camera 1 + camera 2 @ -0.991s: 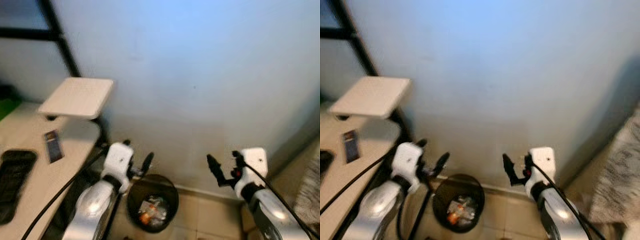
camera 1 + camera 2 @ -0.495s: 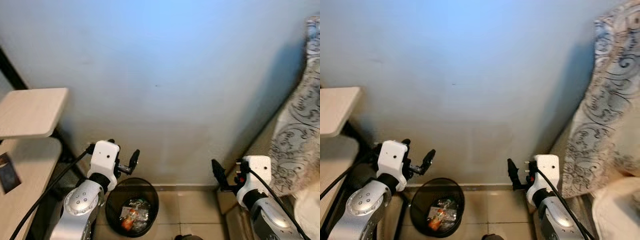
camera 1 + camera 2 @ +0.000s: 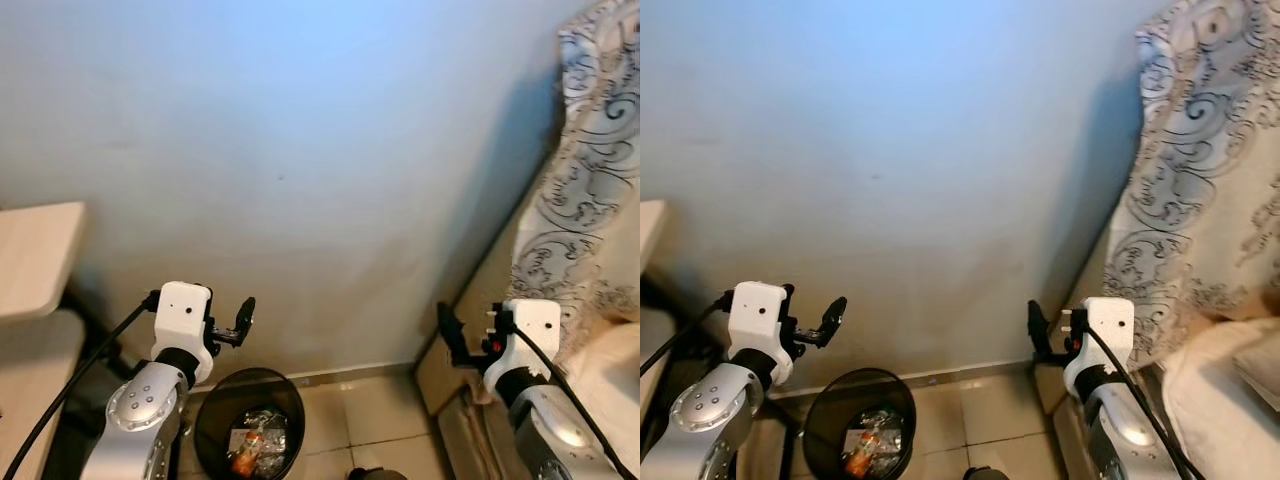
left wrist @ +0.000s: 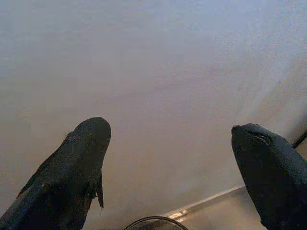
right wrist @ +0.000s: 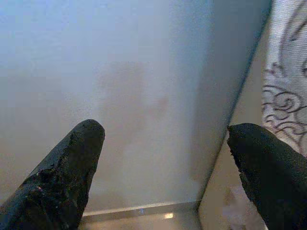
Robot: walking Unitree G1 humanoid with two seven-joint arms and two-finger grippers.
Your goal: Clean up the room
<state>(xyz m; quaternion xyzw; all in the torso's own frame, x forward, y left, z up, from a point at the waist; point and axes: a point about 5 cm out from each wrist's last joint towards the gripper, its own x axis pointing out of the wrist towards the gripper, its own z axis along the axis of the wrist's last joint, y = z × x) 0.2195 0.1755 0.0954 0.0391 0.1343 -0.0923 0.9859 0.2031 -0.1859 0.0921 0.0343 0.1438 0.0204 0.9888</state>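
Below, litter is being held in a black bin (image 3: 248,430) by the wall (image 3: 300,150).
Both grippers, left (image 4: 168,158) and right (image 5: 163,158), are being held spread apart, empty.

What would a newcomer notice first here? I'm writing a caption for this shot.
Most of the picture is a bare pale blue wall. Low on the robot's left, a black bin with rubbish in it stands on the tiled floor by the wall, just beside the open left gripper. On the right hangs a patterned curtain, with the open right gripper held up near it; neither gripper holds anything.
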